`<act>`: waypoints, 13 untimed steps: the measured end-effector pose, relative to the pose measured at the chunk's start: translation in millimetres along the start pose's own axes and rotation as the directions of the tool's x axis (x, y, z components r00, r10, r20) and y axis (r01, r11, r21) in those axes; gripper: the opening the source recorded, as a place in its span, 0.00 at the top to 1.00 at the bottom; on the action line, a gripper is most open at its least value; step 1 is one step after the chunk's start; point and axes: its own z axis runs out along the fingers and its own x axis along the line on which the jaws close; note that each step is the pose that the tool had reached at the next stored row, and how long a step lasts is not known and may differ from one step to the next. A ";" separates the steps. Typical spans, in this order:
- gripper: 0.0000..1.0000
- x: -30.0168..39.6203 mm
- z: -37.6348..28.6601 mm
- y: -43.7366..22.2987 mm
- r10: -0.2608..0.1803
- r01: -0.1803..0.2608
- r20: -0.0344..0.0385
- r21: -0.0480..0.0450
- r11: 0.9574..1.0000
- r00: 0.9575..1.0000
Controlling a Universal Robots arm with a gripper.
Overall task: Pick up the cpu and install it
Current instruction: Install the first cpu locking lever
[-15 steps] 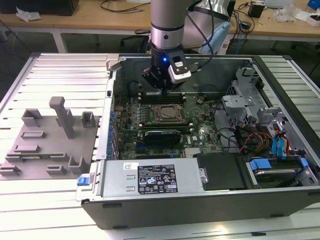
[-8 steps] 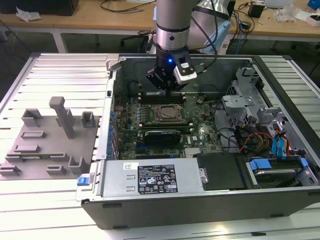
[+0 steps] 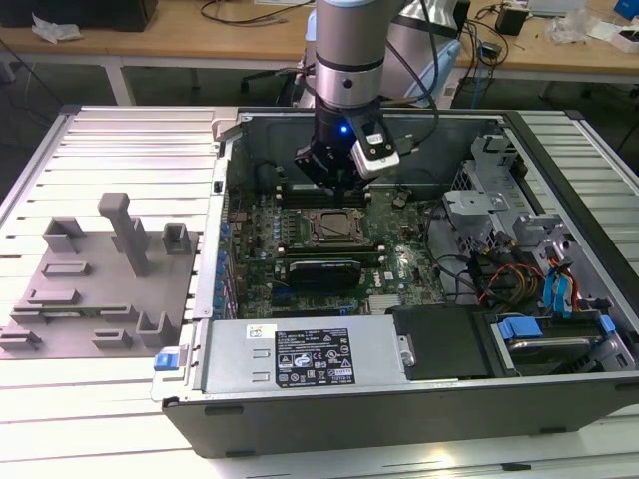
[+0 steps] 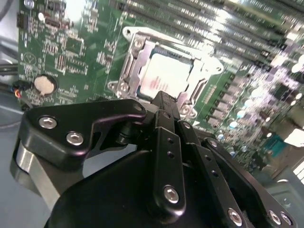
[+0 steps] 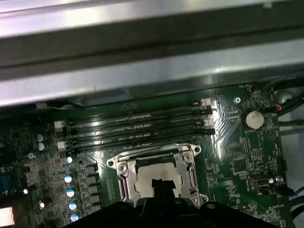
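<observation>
Open computer case [image 3: 559, 399] on slatted surface [image 3: 120, 140], green motherboard [image 3: 399, 254] inside, arm's gripper [image 3: 334, 185] hovering just above socket frame [image 4: 130, 71], cpu [image 4: 164, 76] seated in the frame, fingers [image 4: 164, 107] closed together, holding nothing

Open case, crowded floor

We see open room above the socket frame [image 3: 332, 227]; the case walls [image 3: 228, 160], expansion card [image 3: 321, 271] and drive cage [image 3: 477, 215] hem it in.
</observation>
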 end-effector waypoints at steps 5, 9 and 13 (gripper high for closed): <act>0.89 -1.3 0.1 -8.3 -0.005 0.005 0.003 0.018 1.000 1.000; 0.89 -1.5 0.1 -9.3 -0.078 0.078 0.003 0.015 0.997 0.997; 0.89 -1.8 -10.4 -9.4 -0.088 0.088 0.003 0.015 0.996 0.996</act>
